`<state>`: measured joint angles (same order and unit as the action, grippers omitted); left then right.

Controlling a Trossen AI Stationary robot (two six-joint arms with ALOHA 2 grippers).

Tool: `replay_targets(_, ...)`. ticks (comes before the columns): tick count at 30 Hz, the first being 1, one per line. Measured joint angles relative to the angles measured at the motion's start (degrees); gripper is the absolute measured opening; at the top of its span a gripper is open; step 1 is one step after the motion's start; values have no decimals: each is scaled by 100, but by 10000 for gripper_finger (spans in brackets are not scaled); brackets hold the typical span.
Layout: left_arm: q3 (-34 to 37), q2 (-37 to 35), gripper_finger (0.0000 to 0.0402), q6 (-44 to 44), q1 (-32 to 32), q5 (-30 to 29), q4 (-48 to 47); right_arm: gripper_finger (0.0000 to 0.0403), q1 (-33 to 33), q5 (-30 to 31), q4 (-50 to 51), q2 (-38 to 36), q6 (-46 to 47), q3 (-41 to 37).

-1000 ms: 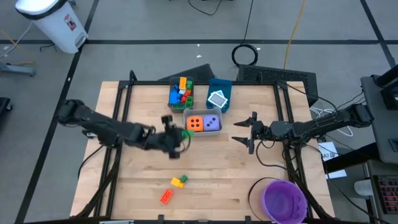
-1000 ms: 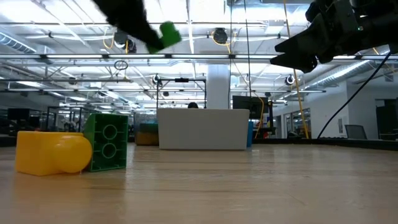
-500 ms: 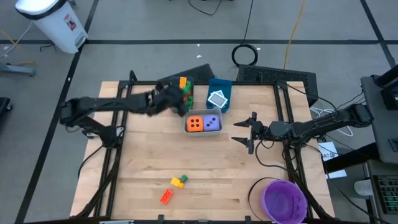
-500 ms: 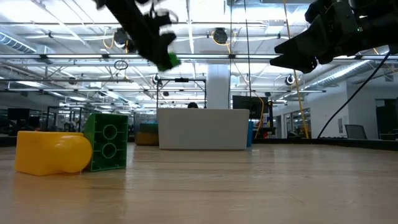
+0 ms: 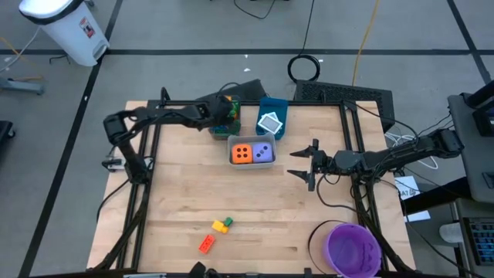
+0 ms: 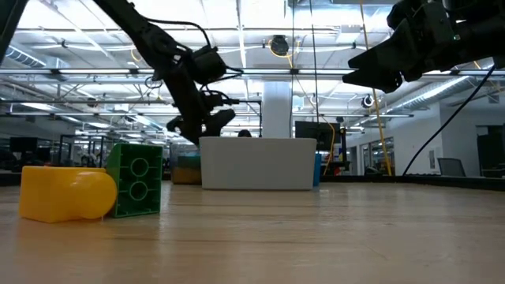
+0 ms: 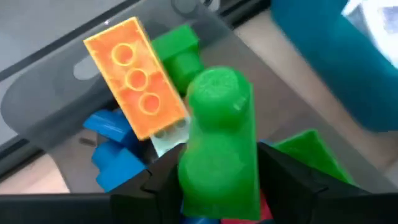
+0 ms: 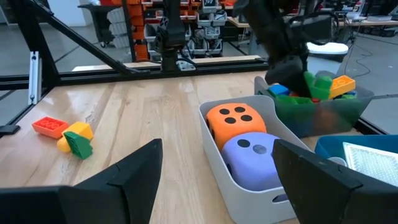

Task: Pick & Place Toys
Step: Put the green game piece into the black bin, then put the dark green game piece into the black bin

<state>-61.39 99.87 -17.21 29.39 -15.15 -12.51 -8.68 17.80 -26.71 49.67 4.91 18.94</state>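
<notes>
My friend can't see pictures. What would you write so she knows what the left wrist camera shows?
A chunky green plastic brick sits between the left gripper's dark jaws, right above a clear grey bin of toy bricks. In the bin lie an orange three-stud brick, blue bricks and more green ones; a teal bin stands beside it.

Around the grey bin with the dice (image 5: pixel 252 152), the tabletop (image 5: pixel 177 201) lies bare toward the near edge until the small bricks (image 5: pixel 216 234). Behind it, two more bins (image 5: pixel 272 117) stand slightly apart, and the left claw (image 5: pixel 220 117) hangs over the brick-filled one. The right claw (image 5: pixel 302 164) blocks the right side.
</notes>
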Motion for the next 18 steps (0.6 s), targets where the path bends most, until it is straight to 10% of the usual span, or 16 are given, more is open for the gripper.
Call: replay_targets(18, 11, -1656, 252, 105, -266, 344, -125, 279, 2, 9, -2, 0, -2, 0)
